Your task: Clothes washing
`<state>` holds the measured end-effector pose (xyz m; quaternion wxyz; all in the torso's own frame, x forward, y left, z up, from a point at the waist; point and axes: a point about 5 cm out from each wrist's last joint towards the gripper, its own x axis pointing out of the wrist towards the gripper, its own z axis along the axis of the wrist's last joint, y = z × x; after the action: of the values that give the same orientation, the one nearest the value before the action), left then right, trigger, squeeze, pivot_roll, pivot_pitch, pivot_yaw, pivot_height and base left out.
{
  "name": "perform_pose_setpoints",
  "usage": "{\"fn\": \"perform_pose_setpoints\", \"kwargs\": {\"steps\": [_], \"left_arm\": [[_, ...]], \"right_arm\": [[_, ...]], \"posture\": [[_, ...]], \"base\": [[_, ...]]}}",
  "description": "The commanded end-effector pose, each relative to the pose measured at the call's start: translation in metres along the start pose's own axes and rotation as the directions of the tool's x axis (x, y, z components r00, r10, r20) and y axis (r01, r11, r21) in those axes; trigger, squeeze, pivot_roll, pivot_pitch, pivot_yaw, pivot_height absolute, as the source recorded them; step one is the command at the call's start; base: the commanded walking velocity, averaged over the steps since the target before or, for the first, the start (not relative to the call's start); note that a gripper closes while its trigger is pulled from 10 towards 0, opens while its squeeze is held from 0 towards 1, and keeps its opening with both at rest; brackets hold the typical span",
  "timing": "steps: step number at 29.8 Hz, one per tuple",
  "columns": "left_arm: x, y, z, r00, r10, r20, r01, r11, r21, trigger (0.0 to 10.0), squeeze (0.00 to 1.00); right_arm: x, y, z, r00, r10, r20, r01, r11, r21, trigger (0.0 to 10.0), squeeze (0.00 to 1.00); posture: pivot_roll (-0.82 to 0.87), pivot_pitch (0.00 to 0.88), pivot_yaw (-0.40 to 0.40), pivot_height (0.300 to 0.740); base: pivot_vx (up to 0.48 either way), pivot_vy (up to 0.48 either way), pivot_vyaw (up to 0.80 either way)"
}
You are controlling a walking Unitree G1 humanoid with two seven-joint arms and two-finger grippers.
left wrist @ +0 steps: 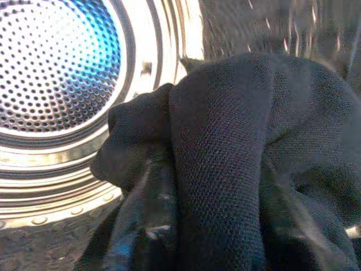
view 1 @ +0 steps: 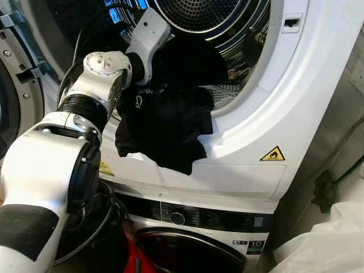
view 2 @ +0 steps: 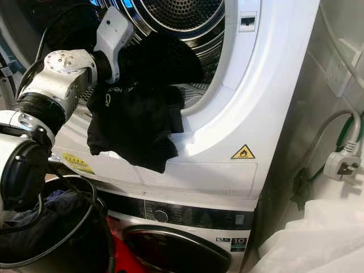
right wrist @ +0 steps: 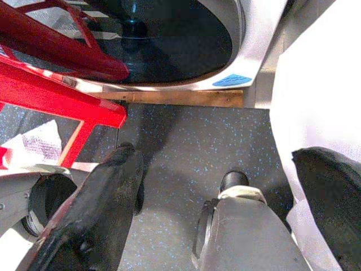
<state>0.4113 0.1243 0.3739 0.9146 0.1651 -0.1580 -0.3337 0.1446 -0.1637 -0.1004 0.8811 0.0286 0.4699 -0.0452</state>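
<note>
Black garment [view 1: 165,122] hangs half in, half out of the upper machine's drum [view 1: 205,14], draped over the white door rim [view 1: 250,122] w/ its lower edge just above the control panel [view 2: 187,216] of the machine below. We've got the left gripper [left wrist: 169,158] pushed into the opening, buried in the cloth; can't tell how its fingers stand. Right gripper [right wrist: 169,192] hangs over the speckled floor [right wrist: 186,147], fingers apart, nothing between them.

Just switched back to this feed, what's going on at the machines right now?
The left arm reaches into the upper machine's drum, pushing a black garment through the door opening. Much of the garment hangs out over the white door rim, so it isn't fully loaded. The left gripper is buried in fabric. The right gripper hangs idle, open, above the speckled floor.
</note>
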Motion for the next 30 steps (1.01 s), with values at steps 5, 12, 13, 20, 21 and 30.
{"fn": "perform_pose_setpoints", "kwargs": {"steps": [5, 12, 13, 20, 21, 30], "left_arm": [[-0.005, 0.015, 0.025, 0.990, 0.066, 0.127, -0.052, 0.992, -0.111, 10.0, 1.00], [-0.009, 0.020, 0.021, 0.988, 0.090, 0.129, -0.068, 0.984, -0.167, 10.0, 1.00], [-0.010, 0.020, 0.020, 0.988, 0.090, 0.125, -0.068, 0.983, -0.169, 10.0, 1.00], [-0.013, 0.023, 0.029, 0.983, 0.063, 0.172, -0.042, 0.992, -0.120, 10.0, 1.00], [-0.013, 0.023, 0.038, 0.977, 0.058, 0.206, -0.045, 0.997, -0.068, 10.0, 1.00], [-0.019, 0.005, 0.040, 0.915, -0.169, 0.368, 0.143, 0.985, 0.096, 10.0, 1.00]], "right_arm": [[0.000, 0.004, 0.000, 1.000, 0.000, 0.005, 0.000, 1.000, 0.013, 10.0, 0.00], [0.001, 0.009, 0.003, 1.000, 0.011, 0.008, -0.011, 1.000, 0.000, 10.0, 0.00], [0.001, 0.009, 0.003, 1.000, 0.013, 0.007, -0.013, 1.000, -0.002, 10.0, 0.00], [0.001, 0.012, 0.004, 1.000, 0.022, 0.008, -0.022, 1.000, -0.005, 10.0, 0.00], [0.001, 0.012, 0.003, 1.000, 0.023, 0.007, -0.023, 1.000, -0.005, 10.0, 0.00], [0.001, 0.016, 0.004, 0.999, 0.033, 0.008, -0.033, 0.999, -0.001, 10.0, 0.00]], "posture": [[-0.06, 0.000, 0.155, 0.740], [-0.04, 0.000, 0.151, 0.740], [-0.04, 0.000, 0.151, 0.740], [-0.04, 0.000, 0.149, 0.740], [-0.03, 0.000, 0.152, 0.740], [-0.01, 0.000, 0.150, 0.740]], "base": [[0.000, 0.000, 0.00], [0.000, 0.000, 0.00], [0.000, 0.000, 0.00], [0.000, 0.000, 0.00], [0.000, 0.000, 0.00], [0.000, 0.000, 0.00]]}}
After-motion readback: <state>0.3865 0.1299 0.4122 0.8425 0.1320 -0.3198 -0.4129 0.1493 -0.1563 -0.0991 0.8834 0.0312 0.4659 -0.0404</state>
